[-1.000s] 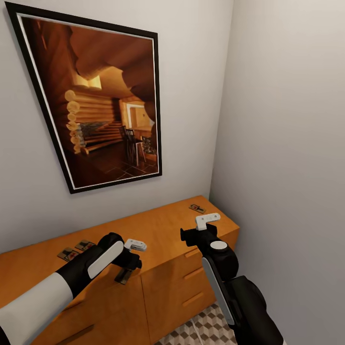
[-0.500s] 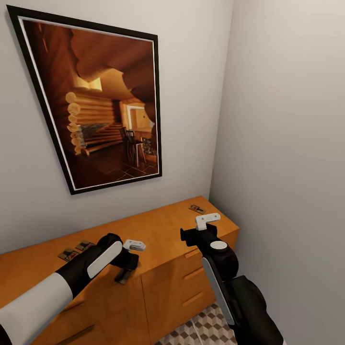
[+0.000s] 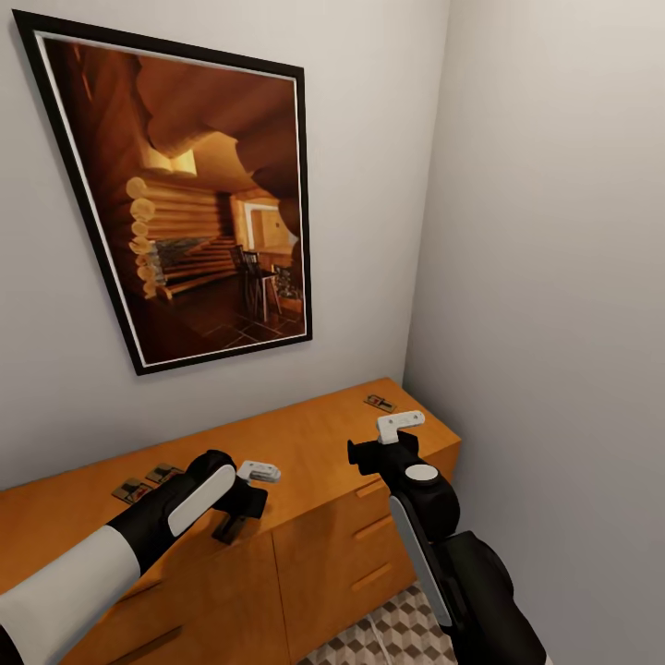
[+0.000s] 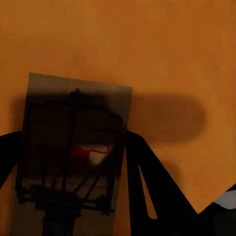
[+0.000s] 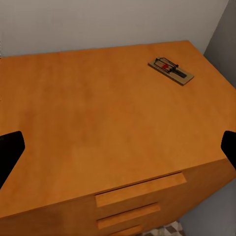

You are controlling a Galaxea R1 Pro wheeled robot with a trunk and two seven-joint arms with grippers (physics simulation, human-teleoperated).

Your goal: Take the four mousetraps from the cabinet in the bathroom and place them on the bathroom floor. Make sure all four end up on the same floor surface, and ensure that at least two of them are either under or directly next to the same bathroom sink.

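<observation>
A: Mousetraps — where are they rel. to the jaws?

B: One mousetrap (image 4: 73, 147) lies flat on the cabinet (image 3: 323, 443) top, right between the left gripper (image 4: 73, 162) fingers (image 4: 147, 172); dark fingers sit on either side of its wood base. Jaws spread about as wide as the trap. Whether they touch it, can't tell.

A: Others?

B: Two more mousetraps (image 3: 148, 482) lie side by side on the top, behind the left gripper (image 3: 242, 503), toward the wall. A fourth mousetrap (image 3: 380, 402) lies ahead of the right gripper (image 3: 388, 443), near the far corner; in the right wrist view that trap (image 5: 171, 71) is well apart from the fingertips (image 5: 10, 147).

A: Right jaws?

B: Spread wide, holding nothing, above the cabinet's front edge.

A: Surface & room?

B: Orange-tan top, drawers w/ bar handles (image 5: 140, 189) below. Grey walls meet in a corner; framed picture (image 3: 185, 194) of a log interior hangs above the cabinet. A bit of cube-pattern bathroom floor (image 3: 397, 633) shows at the cabinet's foot.
</observation>
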